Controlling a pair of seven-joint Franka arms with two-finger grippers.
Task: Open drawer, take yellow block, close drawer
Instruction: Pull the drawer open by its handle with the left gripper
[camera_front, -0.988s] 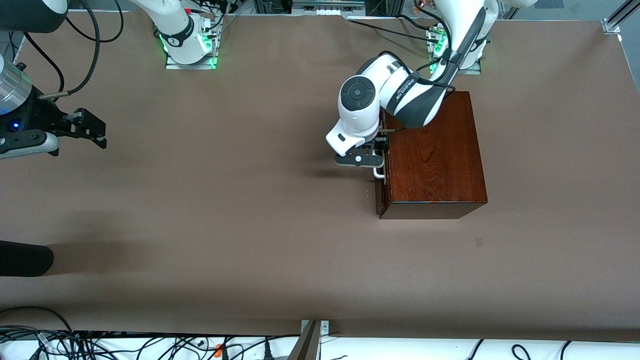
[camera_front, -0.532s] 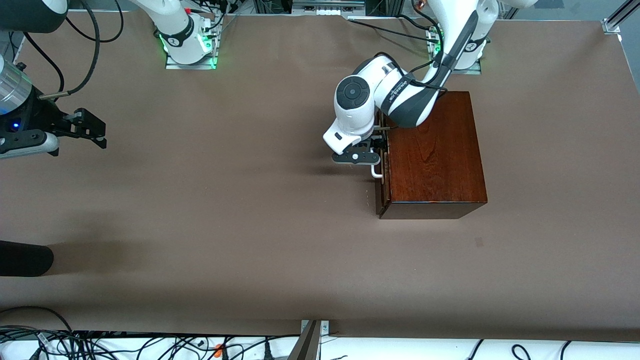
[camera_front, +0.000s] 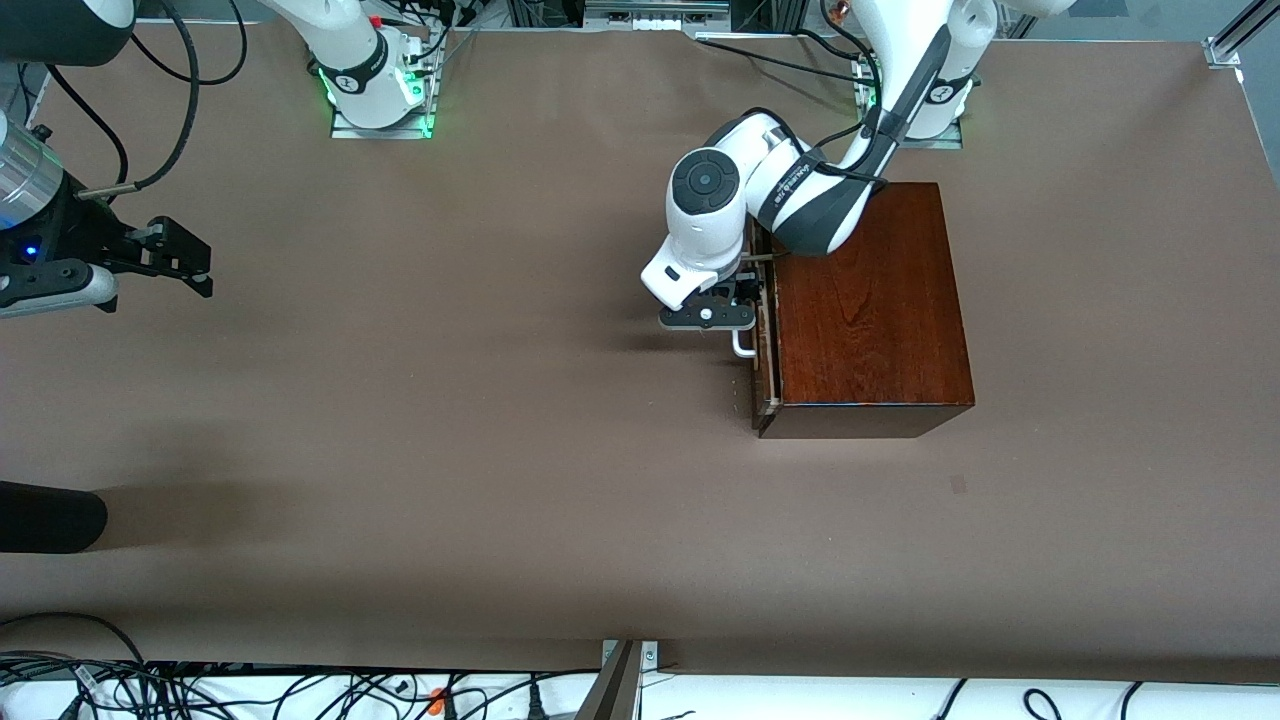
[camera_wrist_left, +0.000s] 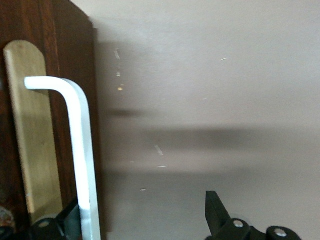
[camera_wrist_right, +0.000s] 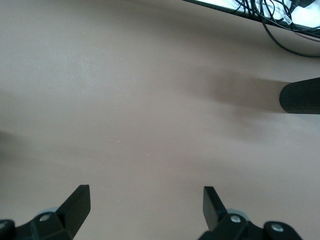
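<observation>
Clock is read on the front view, 12 at the robot bases, centred on the table (camera_front: 450, 420).

- Wooden box (camera_front: 870, 300): about 3 o'clock, toward the left arm's end, just in front of the left arm's base. Dark reddish-brown, flat on the table.
- Drawer (camera_front: 760, 375) (camera_wrist_left: 70, 60): its front is on the box's 9 o'clock face. It is cracked open by a thin gap, with a pale wood strip showing between the dark front and the box body. The inside is not exposed enough to see into.
- White handle (camera_front: 742, 345) (camera_wrist_left: 80, 150): sticks out of the drawer front toward 9 o'clock.
- Left gripper (camera_front: 748, 305) (camera_wrist_left: 145, 220): right at the drawer front, low, on the 12 o'clock part of the handle. The jaws are spread wide. In the left wrist view the handle bar runs between the fingers, hard up against one finger (camera_wrist_left: 55, 227). The other finger is well clear of it, over bare table. It is hooked on, not clamped.
- Right gripper (camera_front: 200, 262) (camera_wrist_right: 145, 205): over the table's 9 o'clock edge, well apart from the box. The jaws are spread wide with nothing in them and only bare table underneath. This arm waits.
- Black rounded object (camera_front: 45, 515) (camera_wrist_right: 300, 97): at about 8 o'clock on the table edge, near the right gripper.
</observation>
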